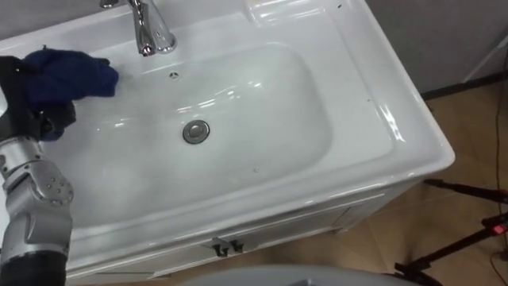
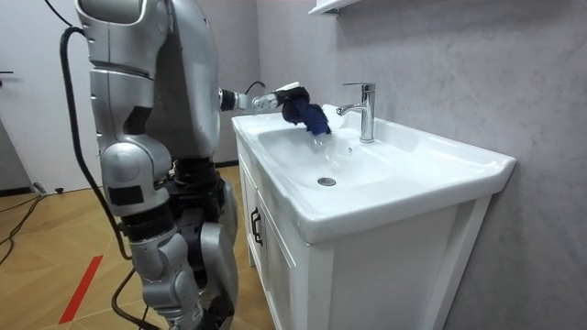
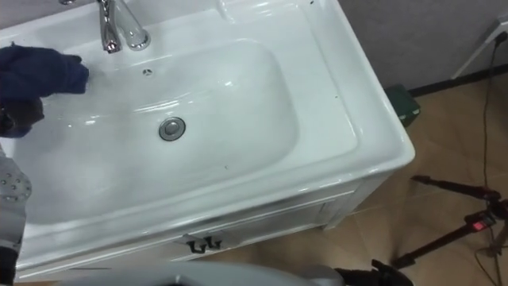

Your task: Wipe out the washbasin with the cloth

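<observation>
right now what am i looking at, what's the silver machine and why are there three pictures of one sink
It is a humanoid robot standing at a white basin, which it is meant to wipe. Two pictures come from the cameras in its head, looking down. The third is from a camera across the room. Its left hand grips a bunched blue cloth at the bowl's left end, near the chrome tap. The drain sits in the middle of the bowl.
</observation>
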`<state>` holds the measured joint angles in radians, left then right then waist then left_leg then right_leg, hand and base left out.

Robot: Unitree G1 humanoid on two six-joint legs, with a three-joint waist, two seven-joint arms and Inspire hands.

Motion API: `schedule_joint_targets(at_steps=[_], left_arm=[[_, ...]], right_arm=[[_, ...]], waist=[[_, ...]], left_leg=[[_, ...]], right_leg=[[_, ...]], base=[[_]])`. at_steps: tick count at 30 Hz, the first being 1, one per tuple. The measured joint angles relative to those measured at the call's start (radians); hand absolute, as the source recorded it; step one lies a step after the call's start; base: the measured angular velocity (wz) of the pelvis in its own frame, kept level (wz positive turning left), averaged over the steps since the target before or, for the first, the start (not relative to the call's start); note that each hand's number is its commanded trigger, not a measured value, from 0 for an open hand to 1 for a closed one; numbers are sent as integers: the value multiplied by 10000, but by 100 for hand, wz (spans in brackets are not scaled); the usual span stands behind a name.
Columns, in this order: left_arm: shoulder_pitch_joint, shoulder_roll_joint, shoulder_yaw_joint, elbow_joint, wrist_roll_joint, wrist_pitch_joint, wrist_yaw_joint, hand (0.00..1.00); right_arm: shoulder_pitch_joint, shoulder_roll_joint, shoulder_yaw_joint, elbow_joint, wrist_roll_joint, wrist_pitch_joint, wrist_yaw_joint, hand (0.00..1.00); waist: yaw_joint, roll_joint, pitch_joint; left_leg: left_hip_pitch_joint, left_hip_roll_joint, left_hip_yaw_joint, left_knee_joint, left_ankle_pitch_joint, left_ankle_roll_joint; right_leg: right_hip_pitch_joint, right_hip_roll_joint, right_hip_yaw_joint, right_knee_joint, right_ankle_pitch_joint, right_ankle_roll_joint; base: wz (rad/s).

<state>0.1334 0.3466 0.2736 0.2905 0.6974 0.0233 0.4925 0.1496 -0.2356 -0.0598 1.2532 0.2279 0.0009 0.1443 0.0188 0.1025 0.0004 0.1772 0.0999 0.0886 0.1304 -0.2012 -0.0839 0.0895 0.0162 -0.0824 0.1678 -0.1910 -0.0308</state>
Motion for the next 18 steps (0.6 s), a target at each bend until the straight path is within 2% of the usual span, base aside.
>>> schedule_joint_targets(at_steps=[1, 6, 9, 13, 18], left_arm=[[66, 0, 3, 9, -38, 0, 1, 100], [214, 1, 57, 8, -204, 0, 2, 100], [212, 1, 106, 7, -198, -1, 8, 100], [215, 1, 490, 8, -206, 5, 85, 100], [252, 0, 593, 7, -195, 33, 173, 100]], right_arm=[[77, -17, 0, -17, 0, 0, -3, 0], [70, -76, -3, -26, -17, -1, -24, 0], [98, -113, -20, -30, -15, 7, -25, 0], [143, -121, -27, -24, -21, 38, -97, 0], [226, -121, -121, -34, -32, 166, -214, 0]], waist=[[142, -1, -1], [383, 21, 10], [420, 36, 6], [447, 52, 5], [438, 115, -22]], left_leg=[[1, -2, -11, -1, -8, 13], [2, -57, -286, -10, -9, 16], [2, -88, -369, -11, -9, 17], [3, -98, -363, -12, -9, 17], [-2, -103, -352, -10, -9, 17]], right_leg=[[7, -1, -4, 0, 2, 3], [80, -50, -95, -32, 11, 19], [109, -101, -293, -37, 25, 43], [112, -113, -329, -36, 47, 80], [104, -123, -381, -15, 49, 88]], base=[[4], [12], [13], [1], [1]])
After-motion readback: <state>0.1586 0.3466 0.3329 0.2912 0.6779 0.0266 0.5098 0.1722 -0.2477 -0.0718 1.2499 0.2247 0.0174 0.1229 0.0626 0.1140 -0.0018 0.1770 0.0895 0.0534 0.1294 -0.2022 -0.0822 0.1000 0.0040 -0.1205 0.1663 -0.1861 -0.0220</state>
